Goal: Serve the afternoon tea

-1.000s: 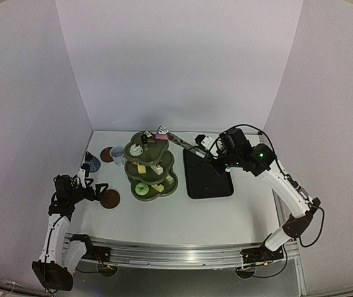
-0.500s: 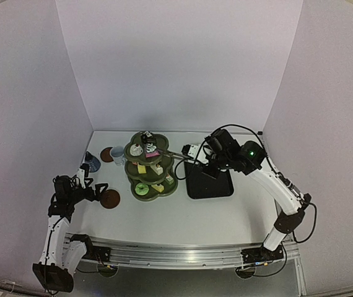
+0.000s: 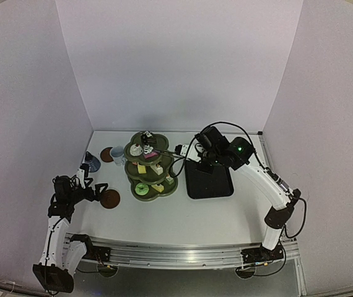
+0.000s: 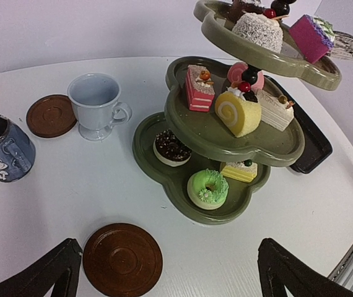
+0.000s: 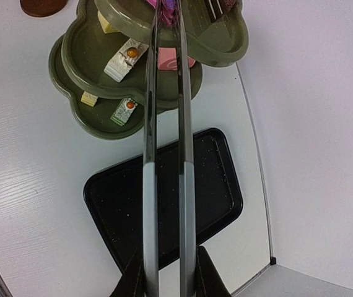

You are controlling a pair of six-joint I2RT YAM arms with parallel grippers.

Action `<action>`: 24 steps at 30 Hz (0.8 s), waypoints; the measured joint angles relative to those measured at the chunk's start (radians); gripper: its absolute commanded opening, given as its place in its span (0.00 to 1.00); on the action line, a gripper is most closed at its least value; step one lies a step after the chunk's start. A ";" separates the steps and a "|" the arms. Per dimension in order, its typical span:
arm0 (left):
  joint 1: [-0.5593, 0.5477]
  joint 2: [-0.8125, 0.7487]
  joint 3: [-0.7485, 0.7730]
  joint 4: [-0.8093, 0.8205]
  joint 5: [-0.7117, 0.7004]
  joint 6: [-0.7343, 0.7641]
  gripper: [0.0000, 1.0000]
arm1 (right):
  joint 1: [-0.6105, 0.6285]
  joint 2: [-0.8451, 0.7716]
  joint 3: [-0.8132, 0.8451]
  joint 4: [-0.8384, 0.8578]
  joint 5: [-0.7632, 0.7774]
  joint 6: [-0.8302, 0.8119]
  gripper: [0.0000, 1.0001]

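Note:
The olive-green three-tier stand (image 3: 151,168) stands mid-table with several small cakes on its tiers. My right gripper (image 3: 189,151) is shut on thin metal tongs (image 5: 165,154). The tongs pinch a pink cake (image 4: 311,37) at the right rim of the top tier. My left gripper (image 4: 168,247) is open and empty, low over the table, with a brown coaster (image 4: 122,258) between its fingers. A white mug (image 4: 96,102), a second coaster (image 4: 51,115) and the blue-grey pot (image 4: 3,145) stand left of the stand.
A black rectangular tray (image 3: 209,179) lies right of the stand, under the tongs in the right wrist view (image 5: 164,198). White walls close the table on three sides.
My right arm has swung left and down, bringing the pink cake in the tongs from above the stand's right side to the top tier. The left arm has not moved.

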 measured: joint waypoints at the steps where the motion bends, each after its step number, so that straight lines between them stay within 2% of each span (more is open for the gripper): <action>1: 0.000 -0.002 0.000 0.000 0.000 0.000 1.00 | 0.000 0.005 0.008 0.000 0.002 -0.006 0.00; 8: 0.000 -0.006 0.000 0.000 0.000 0.000 1.00 | 0.000 0.025 0.040 -0.001 0.032 -0.042 0.00; 18: 0.000 -0.006 0.000 0.000 0.000 0.000 1.00 | 0.000 0.068 0.067 0.008 0.062 -0.051 0.21; 24: 0.000 -0.008 0.000 0.000 0.000 0.000 1.00 | 0.000 0.070 0.071 0.009 0.072 -0.049 0.26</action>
